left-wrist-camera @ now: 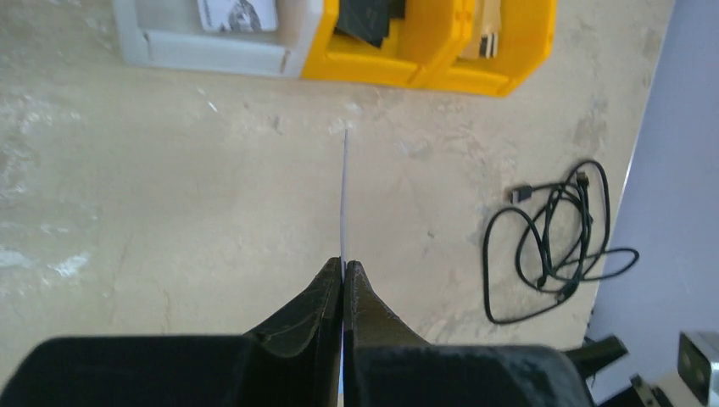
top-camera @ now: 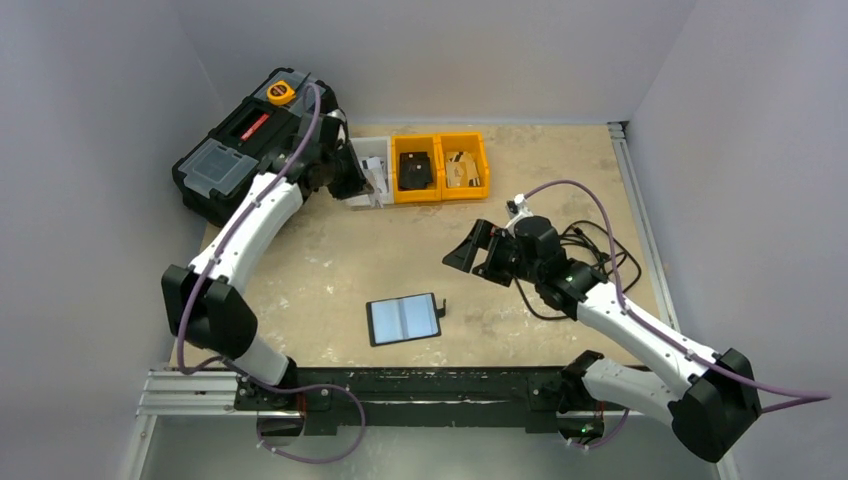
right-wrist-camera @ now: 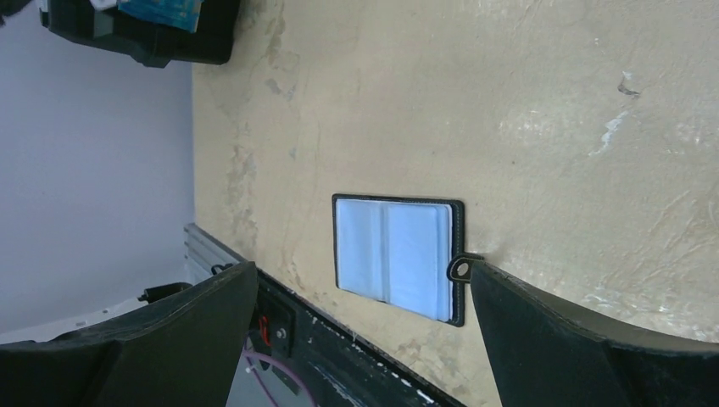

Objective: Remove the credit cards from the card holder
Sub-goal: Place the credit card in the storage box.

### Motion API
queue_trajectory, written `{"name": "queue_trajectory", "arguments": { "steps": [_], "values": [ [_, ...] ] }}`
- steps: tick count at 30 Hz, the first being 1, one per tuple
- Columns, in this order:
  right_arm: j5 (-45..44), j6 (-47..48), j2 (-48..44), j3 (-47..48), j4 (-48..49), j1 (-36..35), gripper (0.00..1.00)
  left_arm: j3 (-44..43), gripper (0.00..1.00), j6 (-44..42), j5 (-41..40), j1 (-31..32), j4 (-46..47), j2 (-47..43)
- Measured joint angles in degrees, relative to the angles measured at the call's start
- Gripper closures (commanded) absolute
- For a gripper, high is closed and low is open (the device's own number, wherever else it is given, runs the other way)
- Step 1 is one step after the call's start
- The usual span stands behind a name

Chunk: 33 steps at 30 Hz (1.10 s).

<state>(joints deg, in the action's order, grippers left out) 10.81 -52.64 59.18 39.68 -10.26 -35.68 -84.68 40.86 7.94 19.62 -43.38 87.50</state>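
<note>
The black card holder (top-camera: 439, 322) lies open and flat near the table's front edge, its snap tab (right-wrist-camera: 462, 268) pointing right. Pale blue plastic sleeves (top-camera: 402, 318) (right-wrist-camera: 390, 254) fill its two halves. My right gripper (top-camera: 478, 250) (right-wrist-camera: 363, 267) hovers open above and to the right of the holder, with nothing between its fingers. My left gripper (top-camera: 366, 182) (left-wrist-camera: 343, 267) is at the back left beside the white bin, shut on one thin pale credit card (left-wrist-camera: 343, 199) seen edge-on and sticking out past the fingertips.
A white bin (top-camera: 370, 160) (left-wrist-camera: 212, 47) and two yellow bins (top-camera: 440, 165) (left-wrist-camera: 424, 51) stand at the back. A large black toolbox (top-camera: 245, 140) sits at the back left. A coiled black cable (top-camera: 600, 255) (left-wrist-camera: 551, 242) lies on the right.
</note>
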Motion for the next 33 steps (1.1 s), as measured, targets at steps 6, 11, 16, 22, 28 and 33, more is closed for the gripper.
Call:
{"name": "queue_trajectory", "arguments": {
  "steps": [6,11,16,22,28,33],
  "values": [
    [-2.69,1.46,-3.02,0.59,-3.65,0.0,0.01,-8.74,1.0,-2.64,-2.43,-4.79,-0.09,10.86],
    [-3.8,1.92,-4.33,0.83,-5.49,0.0,0.01,-14.86,1.0,-5.05,-2.49,-7.43,0.39,19.78],
    [-3.85,2.51,-4.59,0.92,-6.54,0.0,0.01,-21.79,0.95,-7.48,-1.77,-7.98,1.57,28.72],
    [-3.82,3.23,-4.61,1.03,-8.0,0.0,0.01,-26.64,0.81,-8.07,-0.48,-8.85,2.01,36.54],
    [-3.87,3.91,-4.94,1.22,-9.16,0.0,0.01,-30.8,0.6,-9.01,1.44,-9.84,1.46,39.39],
    [-4.07,4.17,-4.55,1.25,-9.4,0.0,0.01,-32.13,0.52,-9.07,2.84,-10.01,1.73,39.34]
  ]
}}
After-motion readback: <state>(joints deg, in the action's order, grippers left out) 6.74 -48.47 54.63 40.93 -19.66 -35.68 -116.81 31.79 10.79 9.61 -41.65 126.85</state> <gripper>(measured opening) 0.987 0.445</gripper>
